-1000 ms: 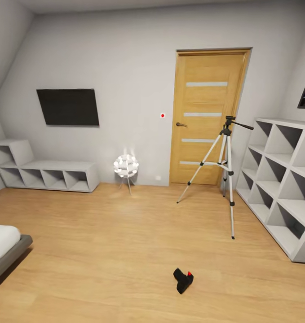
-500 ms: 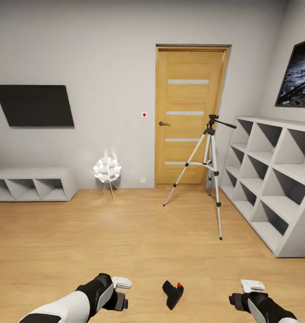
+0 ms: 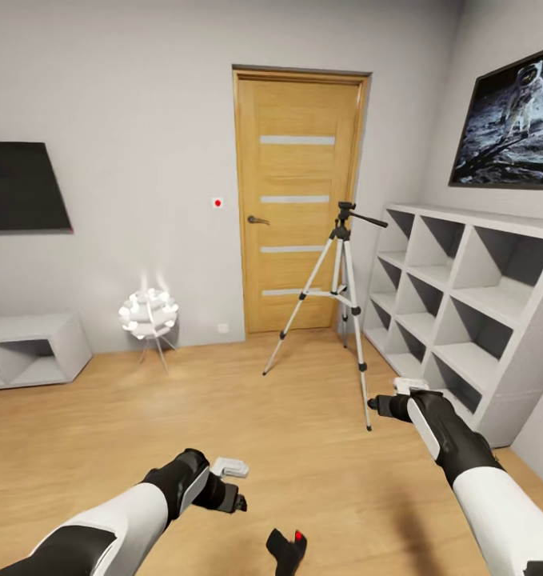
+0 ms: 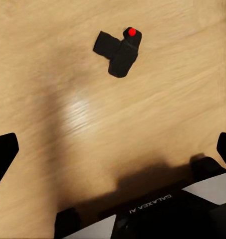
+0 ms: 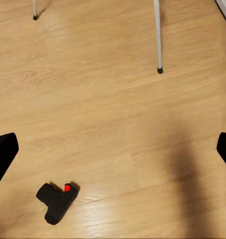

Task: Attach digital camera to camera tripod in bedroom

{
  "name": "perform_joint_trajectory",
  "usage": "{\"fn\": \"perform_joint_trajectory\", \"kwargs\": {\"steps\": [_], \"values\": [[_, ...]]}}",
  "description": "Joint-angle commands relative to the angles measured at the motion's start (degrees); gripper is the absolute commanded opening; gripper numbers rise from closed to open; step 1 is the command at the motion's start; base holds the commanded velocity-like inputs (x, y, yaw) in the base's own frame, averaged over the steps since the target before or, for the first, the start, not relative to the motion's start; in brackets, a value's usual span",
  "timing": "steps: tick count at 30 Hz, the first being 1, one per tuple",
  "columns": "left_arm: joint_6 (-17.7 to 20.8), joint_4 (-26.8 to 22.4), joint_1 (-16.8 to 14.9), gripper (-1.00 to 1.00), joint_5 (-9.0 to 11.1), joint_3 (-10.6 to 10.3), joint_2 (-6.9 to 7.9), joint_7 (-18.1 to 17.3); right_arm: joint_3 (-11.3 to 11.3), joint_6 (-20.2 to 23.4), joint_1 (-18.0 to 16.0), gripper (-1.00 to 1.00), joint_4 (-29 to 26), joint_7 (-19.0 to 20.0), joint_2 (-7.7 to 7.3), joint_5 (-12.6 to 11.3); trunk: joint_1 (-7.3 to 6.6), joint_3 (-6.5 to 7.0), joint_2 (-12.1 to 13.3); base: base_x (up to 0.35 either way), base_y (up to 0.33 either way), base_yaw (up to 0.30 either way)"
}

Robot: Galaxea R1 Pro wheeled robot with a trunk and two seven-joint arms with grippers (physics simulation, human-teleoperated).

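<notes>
Right now I see the digital camera (image 3: 287,550) lying on the floor (image 3: 183,416), free of both hands | left hand (image 3: 237,498) above it, fingers apart | right hand (image 3: 375,405) raised near the camera tripod (image 3: 341,298), fingers apart | tripod stands by the door (image 3: 297,200) and shelves (image 3: 463,312).

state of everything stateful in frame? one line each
camera: lying on the floor, not held, not on the tripod
tripod: standing, legs spread, head bare
door: closed
lamp: lit
TV: screen dark
left gripper: open, holding nothing, above the camera
right gripper: open, holding nothing
</notes>
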Motion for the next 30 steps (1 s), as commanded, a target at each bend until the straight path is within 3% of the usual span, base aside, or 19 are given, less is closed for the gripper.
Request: {"fn": "perform_joint_trajectory", "kwargs": {"steps": [1, 13, 21, 28, 30], "values": [[-0.07, -0.11, 0.03, 1.0, -0.47, -0.37, 0.06, -0.46, 0.04, 0.29, -0.01, 1.0, -0.42, 0.05, -0.03, -0.16, 0.03, -0.11, -0.03, 0.335, -0.047, -0.255], [-1.6, -0.12, 0.46, 1.0, -0.44, -0.41, -0.18, -0.45, 0.55, 5.71, 0.82, 1.0, -7.64, 1.11, -0.1, -0.15, 0.03, -0.62, -0.03, 0.333, -0.065, -0.255], [0.19, -0.13, 0.68, 1.0, -0.26, -0.45, -0.75, -0.97, 6.92, 7.05, 1.38, 1.0, -11.48, 6.29, -0.58, -0.18, 0.03, -0.85, -0.03, 0.139, -0.025, -0.154], [1.49, -0.15, 0.93, 1.0, -0.33, -0.54, -0.42, -2.6, 8.55, 8.7, 2.69, 1.0, -15.19, 7.7, -0.7, -0.12, 0.03, -0.88, -0.03, 0.021, -0.004, -0.025], [1.65, -0.16, 0.97, 1.0, -1.26, -0.94, -0.33, -4.23, 8.73, 9.6, 3.91, 1.0, -17.64, 7.9, -0.75, -0.11, 0.47, -1.24, -0.83, 0.006, -0.001, -0.008]]}}
